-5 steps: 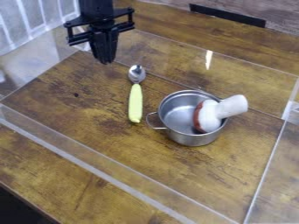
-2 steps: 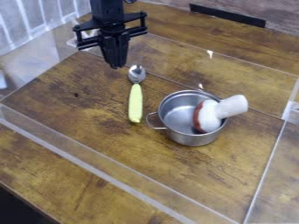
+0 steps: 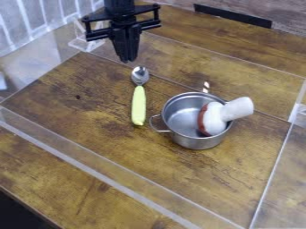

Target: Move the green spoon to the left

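Note:
The green spoon (image 3: 139, 97) lies flat on the wooden table, its yellow-green handle pointing toward the front and its round silver bowl at the far end. My black gripper (image 3: 129, 55) hangs pointing down, just behind the spoon's bowl and slightly to its left. Its fingers are pressed together, shut, with nothing between them. There is a small gap between the fingertips and the spoon.
A silver pot (image 3: 191, 121) holding a white, mushroom-like object (image 3: 225, 111) stands right of the spoon's handle. Clear plastic walls (image 3: 275, 179) edge the wooden table (image 3: 72, 107) at front, left and right.
The gripper has moved to the right, from left of the spoon's bowl to just behind it. It stays shut. Spoon and pot have not moved.

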You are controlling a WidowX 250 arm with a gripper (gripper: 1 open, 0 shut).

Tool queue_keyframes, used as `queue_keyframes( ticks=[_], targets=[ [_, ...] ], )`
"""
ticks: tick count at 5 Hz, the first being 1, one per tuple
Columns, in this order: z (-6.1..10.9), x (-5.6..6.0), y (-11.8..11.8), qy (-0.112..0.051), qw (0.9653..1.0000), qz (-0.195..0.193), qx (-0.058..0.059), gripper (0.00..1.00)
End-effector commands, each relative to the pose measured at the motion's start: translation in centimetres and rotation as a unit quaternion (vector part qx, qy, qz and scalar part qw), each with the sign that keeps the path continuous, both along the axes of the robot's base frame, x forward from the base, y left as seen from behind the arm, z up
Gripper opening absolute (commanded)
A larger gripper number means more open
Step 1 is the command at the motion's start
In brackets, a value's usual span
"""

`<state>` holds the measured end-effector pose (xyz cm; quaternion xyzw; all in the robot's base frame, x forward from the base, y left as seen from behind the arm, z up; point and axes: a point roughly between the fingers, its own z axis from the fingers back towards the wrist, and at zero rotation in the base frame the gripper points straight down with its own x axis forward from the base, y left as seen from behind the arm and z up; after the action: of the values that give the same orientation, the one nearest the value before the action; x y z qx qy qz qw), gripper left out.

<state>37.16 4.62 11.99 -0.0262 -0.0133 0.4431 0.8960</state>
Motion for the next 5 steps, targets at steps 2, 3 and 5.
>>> queue_keyframes(
  ticks=[2,3,5],
  targets=[
    [1.7,0.4,1.1,-0.031,0.9994,-0.012,0.007,0.0],
    [0.7,-1.1,1.7,-0.025,0.9995,-0.015,0.012,0.0],
    [-0.4,-3.3,3.7,-0.024,0.9996,-0.01,0.003,0.0]
  ],
)
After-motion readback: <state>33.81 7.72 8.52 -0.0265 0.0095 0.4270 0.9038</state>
